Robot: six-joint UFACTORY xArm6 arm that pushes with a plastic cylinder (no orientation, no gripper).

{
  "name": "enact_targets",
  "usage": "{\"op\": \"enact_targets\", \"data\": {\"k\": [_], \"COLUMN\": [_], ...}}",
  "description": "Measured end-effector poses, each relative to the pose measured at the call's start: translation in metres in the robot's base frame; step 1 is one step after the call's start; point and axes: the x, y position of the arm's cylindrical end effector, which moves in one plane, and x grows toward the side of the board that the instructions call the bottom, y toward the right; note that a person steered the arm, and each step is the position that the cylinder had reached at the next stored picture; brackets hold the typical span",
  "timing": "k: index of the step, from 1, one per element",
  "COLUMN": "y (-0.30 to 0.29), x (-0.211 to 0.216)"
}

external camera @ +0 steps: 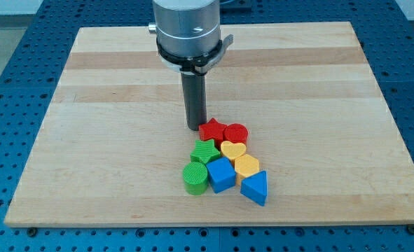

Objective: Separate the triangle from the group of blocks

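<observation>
A blue triangle (256, 187) lies at the bottom right of a tight group of blocks on the wooden board (122, 112). The group holds a red star (211, 129), a red cylinder (236, 133), a green star (206, 151), a yellow heart (233, 150), a yellow hexagon-like block (246, 166), a blue cube (221, 174) and a green cylinder (195, 178). My tip (195, 127) stands at the group's top left, just left of the red star and close to touching it. The triangle is far from the tip, across the group.
The board rests on a blue perforated table (10, 77). The arm's grey wrist (190, 31) hangs above the board's upper middle. The triangle sits fairly near the board's bottom edge (214, 222).
</observation>
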Motion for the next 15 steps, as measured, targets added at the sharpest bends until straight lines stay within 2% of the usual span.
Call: {"op": "enact_targets", "data": {"k": [1, 2, 3, 4, 5, 6, 7, 8, 9, 12, 13, 15], "y": [0.000, -0.027, -0.095, -0.128, -0.134, -0.131, -0.113, -0.093, -0.054, 0.093, 0.110, 0.110], "x": [0.000, -0.003, -0.003, 0.023, 0.060, 0.075, 0.121, 0.147, 0.153, 0.151, 0.135, 0.074]}}
